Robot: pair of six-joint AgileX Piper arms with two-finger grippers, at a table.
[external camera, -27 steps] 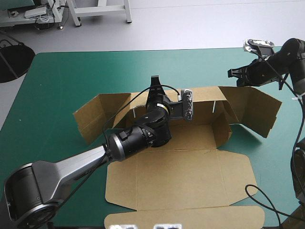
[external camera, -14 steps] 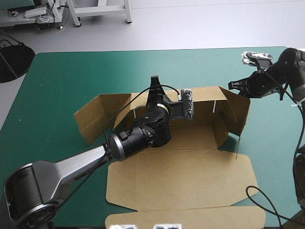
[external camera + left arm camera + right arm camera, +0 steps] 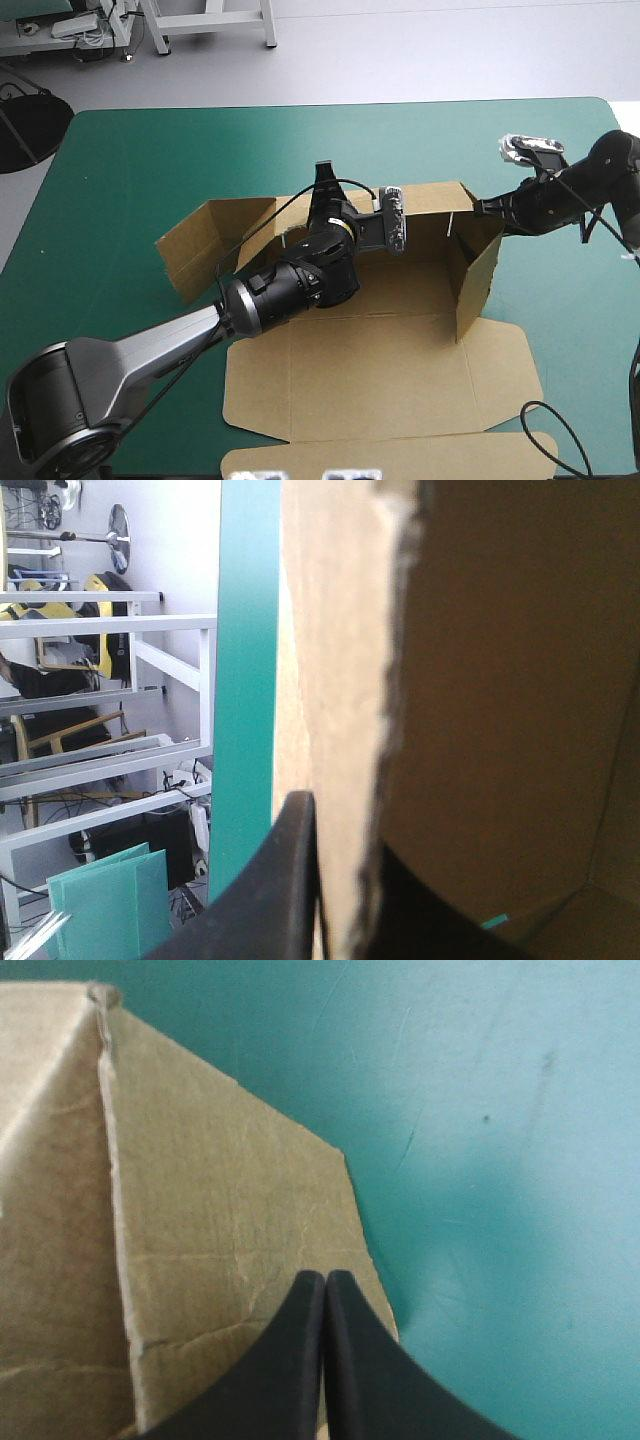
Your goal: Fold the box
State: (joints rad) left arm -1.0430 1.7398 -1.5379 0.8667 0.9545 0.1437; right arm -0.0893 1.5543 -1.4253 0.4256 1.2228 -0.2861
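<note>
Item: brown box [image 3: 390,380], centre of the surface [image 3: 150,150], walls half-raised. Light, stiff board, I judge; best taken at wall edges. My left claw [image 3: 322,182] pinches its back wall; right claw [image 3: 484,207] clenched empty against the right wall.

Table [image 3: 200,140] with teal-green cover, one item.
Cover [image 3: 520,1210]: plain and matte, lying smooth over the whole top, with a straight far edge and rounded far corners. The high view shows it bare along the far side and down both the left and right sides. The right wrist view shows faint pale scuff lines and a small dark speck [image 3: 486,1118]. The left wrist view shows it as one narrow band.
</note>
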